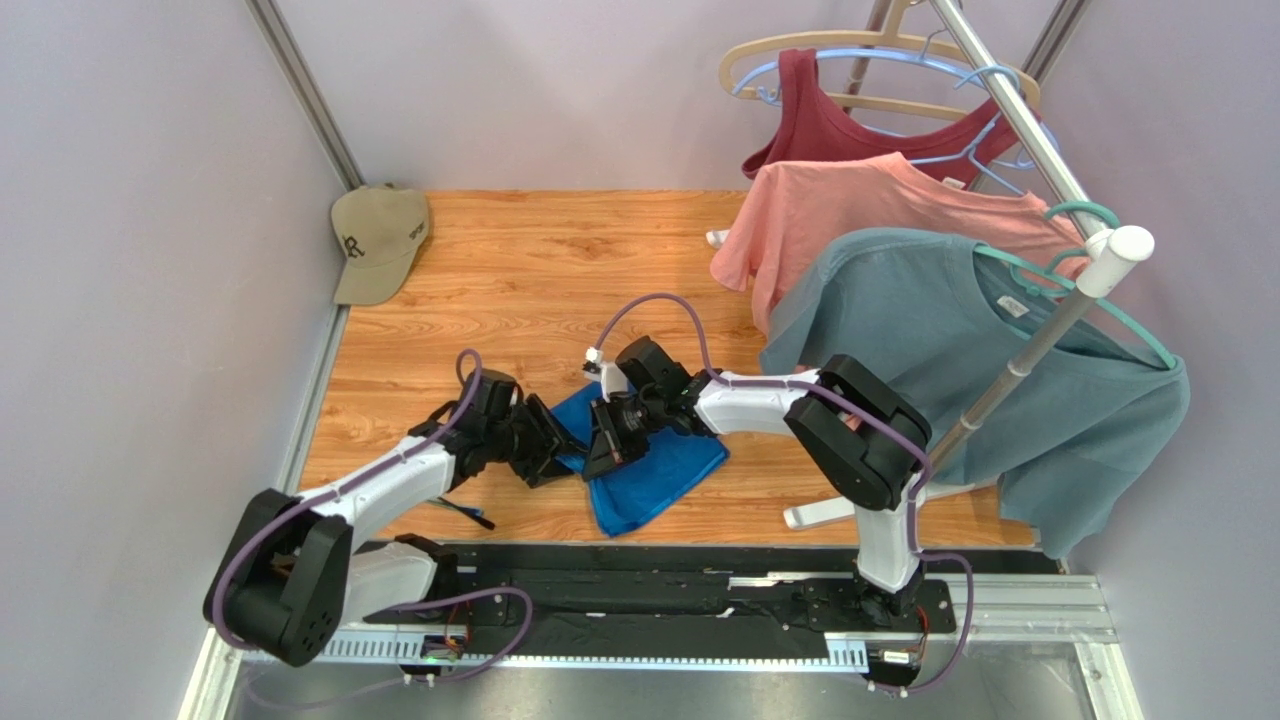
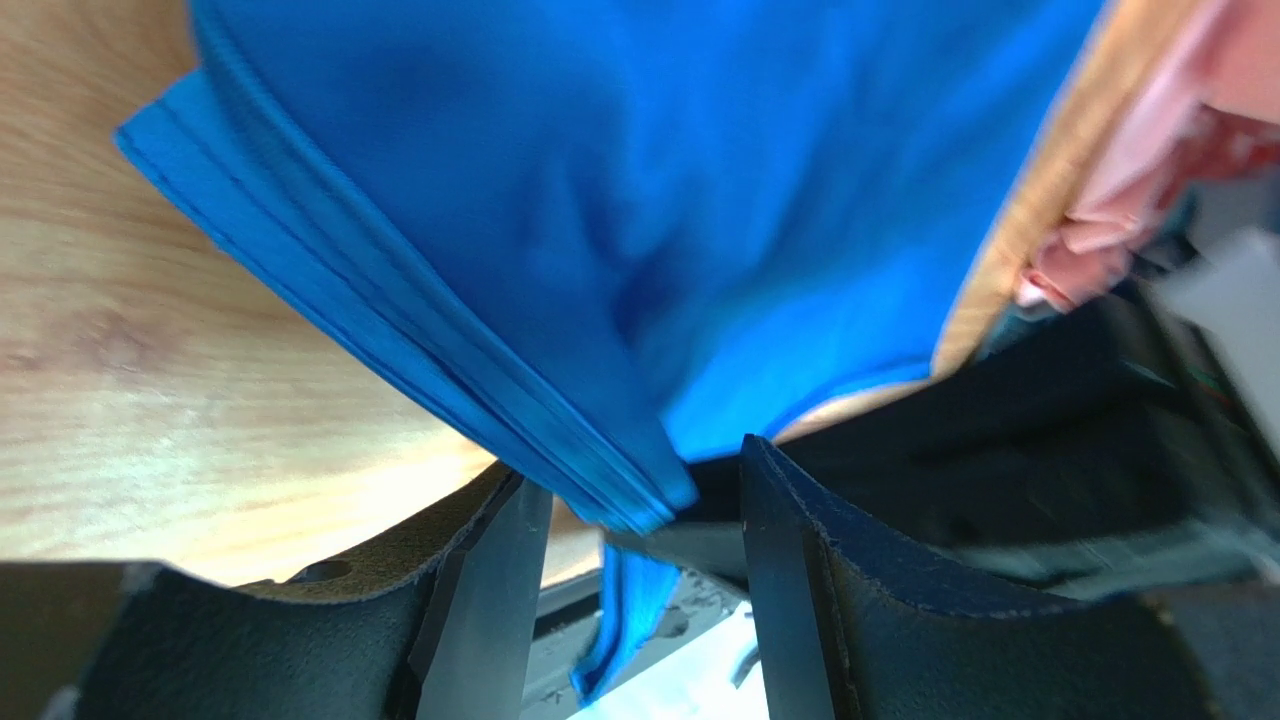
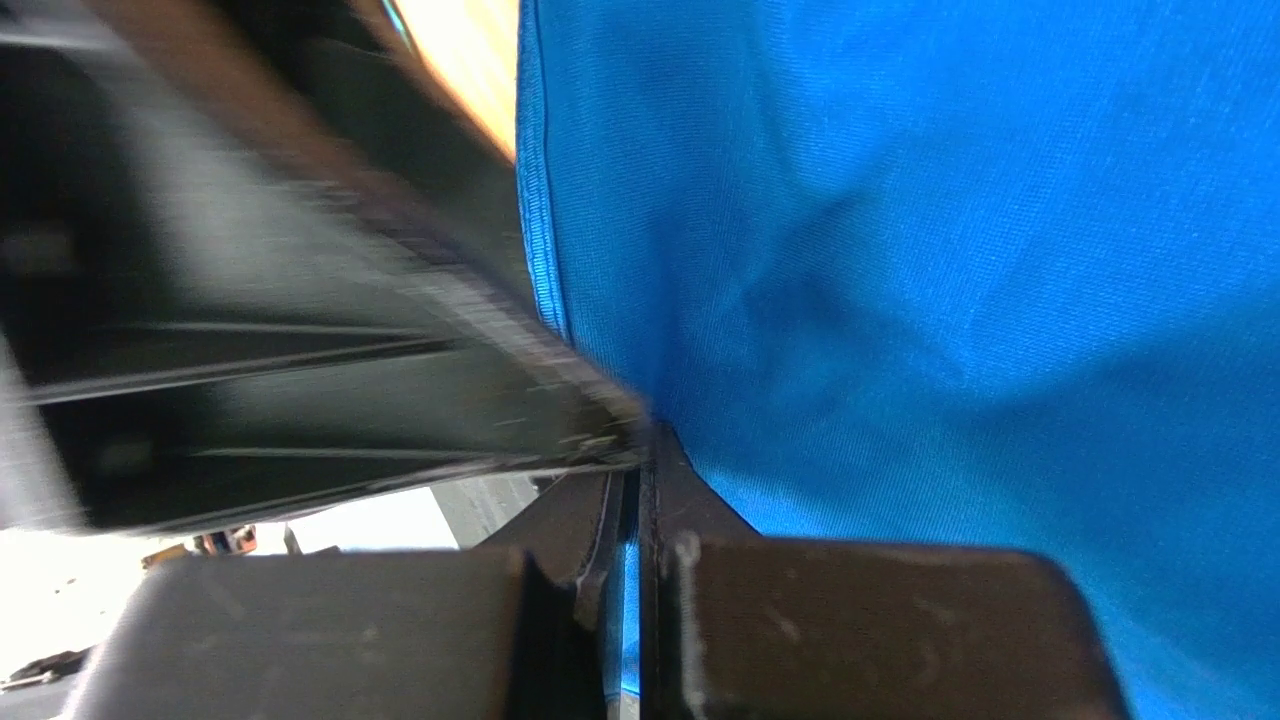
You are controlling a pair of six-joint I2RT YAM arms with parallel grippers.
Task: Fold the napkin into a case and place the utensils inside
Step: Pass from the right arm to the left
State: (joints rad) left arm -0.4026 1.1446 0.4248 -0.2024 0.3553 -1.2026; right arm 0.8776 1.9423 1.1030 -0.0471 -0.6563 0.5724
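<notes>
Mid-fold near the counter's (image 1: 541, 270) front edge: my right end effector (image 3: 634, 495) pinches the napkin (image 1: 658, 480), my left end effector (image 2: 639, 477) gapes wide around its folded edge, and the utensils (image 1: 469, 515) lie outside.

loc: lab cell | evid: plain walls (image 1: 135, 270), alu frame (image 1: 307, 90), clothes rack (image 1: 1013, 102)

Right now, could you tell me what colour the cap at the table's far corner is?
The cap is khaki; the top external view shows it best.

Pale walls (image 1: 135, 225), wooden tabletop (image 1: 556, 270), clothes rack (image 1: 1120, 258)
</notes>
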